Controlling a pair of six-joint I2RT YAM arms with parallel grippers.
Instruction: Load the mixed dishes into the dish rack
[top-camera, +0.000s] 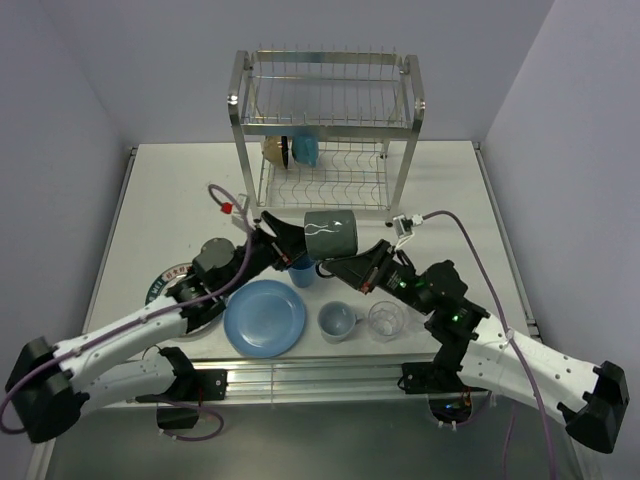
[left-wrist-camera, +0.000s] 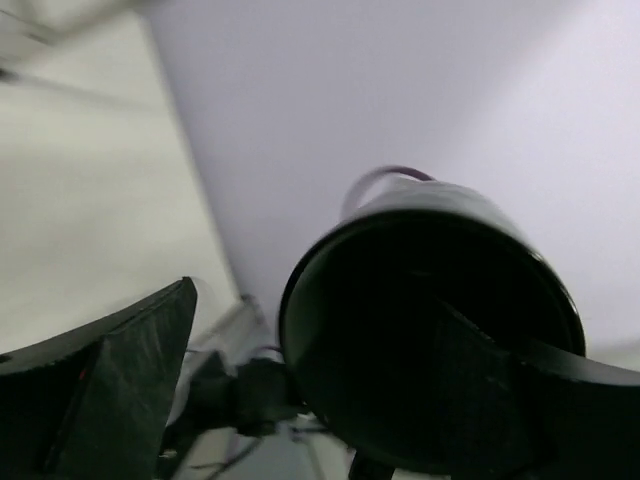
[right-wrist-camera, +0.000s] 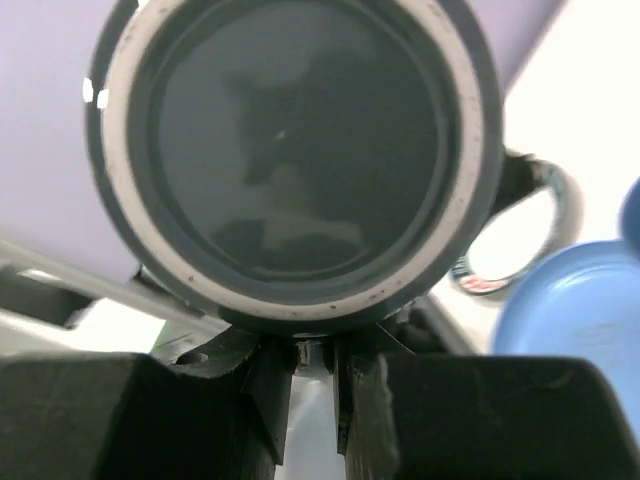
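**A:** Where is the dark mug (top-camera: 331, 234)?

**B:** In the air over the middle of the bench (top-camera: 450, 190), lying on its side. It is just short of the rack (top-camera: 237, 105), which stands at the far edge. Its mouth faces the left gripper (top-camera: 298, 247) and its base faces the right gripper (right-wrist-camera: 315, 355).

**A:** Which one has it?

**B:** The right, I'd judge. Its fingers are drawn almost together right under the base. The contact itself is hidden, but that fits a pinch on the handle. The left gripper is spread wide, one finger at or inside the mouth and the other well apart from the wall, so it grips nothing.

**A:** How should this step go?

**B:** It looks like a pass between the two. The left should close firmly on the rim before the right lets go, because a handle pinch lets a mug swing. Then the mug should be kept off the rack's posts and wires and seated mouth-down on the lower shelf, in a free spot to the right of the cup (top-camera: 278, 150) lying there.

**A:** And the arms?

**B:** Both reach in from the near corners and converge on the middle. Their wrists are turned to face each other across the mug, beyond the plate (top-camera: 265, 318) by the near edge.
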